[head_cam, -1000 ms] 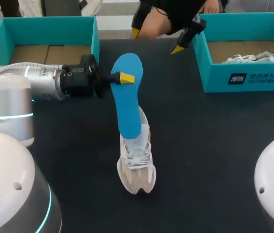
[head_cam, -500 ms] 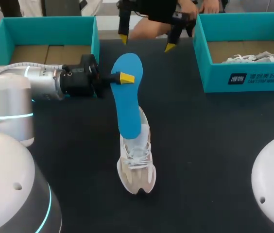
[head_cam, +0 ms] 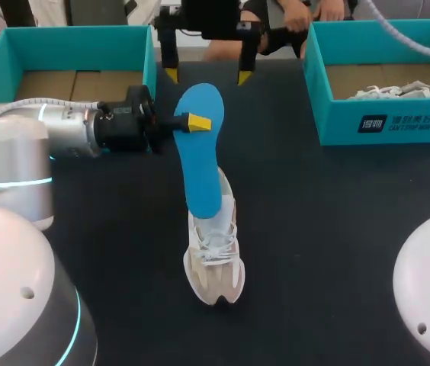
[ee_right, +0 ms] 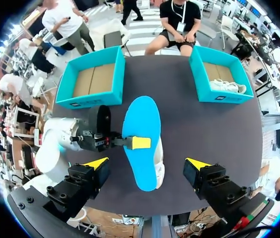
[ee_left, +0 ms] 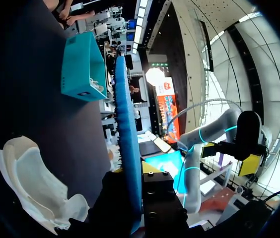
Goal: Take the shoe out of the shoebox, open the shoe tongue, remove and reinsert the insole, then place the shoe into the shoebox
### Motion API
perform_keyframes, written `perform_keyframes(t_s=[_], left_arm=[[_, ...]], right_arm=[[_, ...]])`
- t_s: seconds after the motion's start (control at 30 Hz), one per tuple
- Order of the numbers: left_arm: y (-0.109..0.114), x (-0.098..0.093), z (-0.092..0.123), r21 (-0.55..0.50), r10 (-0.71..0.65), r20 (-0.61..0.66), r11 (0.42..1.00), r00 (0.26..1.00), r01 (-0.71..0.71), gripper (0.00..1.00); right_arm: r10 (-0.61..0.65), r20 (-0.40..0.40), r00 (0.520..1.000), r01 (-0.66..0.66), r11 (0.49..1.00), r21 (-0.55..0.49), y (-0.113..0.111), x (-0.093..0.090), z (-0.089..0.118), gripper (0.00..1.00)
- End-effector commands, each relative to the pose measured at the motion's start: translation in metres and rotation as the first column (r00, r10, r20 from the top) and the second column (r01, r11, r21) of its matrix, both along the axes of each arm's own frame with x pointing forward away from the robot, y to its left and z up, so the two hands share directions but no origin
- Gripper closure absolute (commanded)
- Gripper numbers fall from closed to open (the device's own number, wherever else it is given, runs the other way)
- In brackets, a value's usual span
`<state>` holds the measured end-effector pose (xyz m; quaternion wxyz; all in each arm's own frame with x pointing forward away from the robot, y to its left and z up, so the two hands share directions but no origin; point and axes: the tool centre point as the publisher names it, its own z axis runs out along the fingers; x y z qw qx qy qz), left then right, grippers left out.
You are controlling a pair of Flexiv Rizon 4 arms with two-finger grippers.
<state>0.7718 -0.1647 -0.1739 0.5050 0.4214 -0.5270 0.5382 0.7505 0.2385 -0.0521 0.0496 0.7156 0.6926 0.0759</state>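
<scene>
While the left gripper (head_cam: 197,122) is clamped on the left edge of the blue insole (head_cam: 200,164), close to its far end, the insole hangs over the middle of the table (head_cam: 329,229) with its long axis running far to near. Its near end sits over the opening of the white shoe (head_cam: 216,263), toe pointing near; we cannot tell whether it touches inside. The right gripper (head_cam: 207,75) hovers above the insole's far end, fingers spread wide with nothing between them. In its wrist view the insole lies ahead, centred between the tips. We judge the left arm nearer for the reinsertion, a push along that axis into the shoe. In the way: the left gripper's own fingers on the left edge, and the tongue and laces. The left shoebox (head_cam: 74,36) and right shoebox (head_cam: 337,114) stand well apart, the right one holding another shoe (head_cam: 398,91).
</scene>
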Motion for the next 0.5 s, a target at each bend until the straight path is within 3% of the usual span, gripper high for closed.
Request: perform_keyframes(t_s=[0.03,0.43,0.5], left_arm=[[-0.0003,-0.0011,0.0002,0.001,0.003,0.000,1.000,1.000,-0.003,1.00],[-0.0003,-0.0011,0.0002,0.001,0.003,0.000,1.000,1.000,-0.003,1.00],[-0.0003,-0.0011,0.0002,0.001,0.003,0.000,1.000,1.000,-0.003,1.00]], right_arm=[[-0.020,0.016,1.000,0.021,0.996,-0.088,0.0075,-0.0016,-0.0038,0.00],[-0.035,0.025,0.999,0.037,0.996,-0.078,0.0076,-0.0018,-0.0062,0.00],[-0.058,0.010,0.998,0.057,0.996,0.065,-0.0016,-0.0019,-0.0075,0.00]])
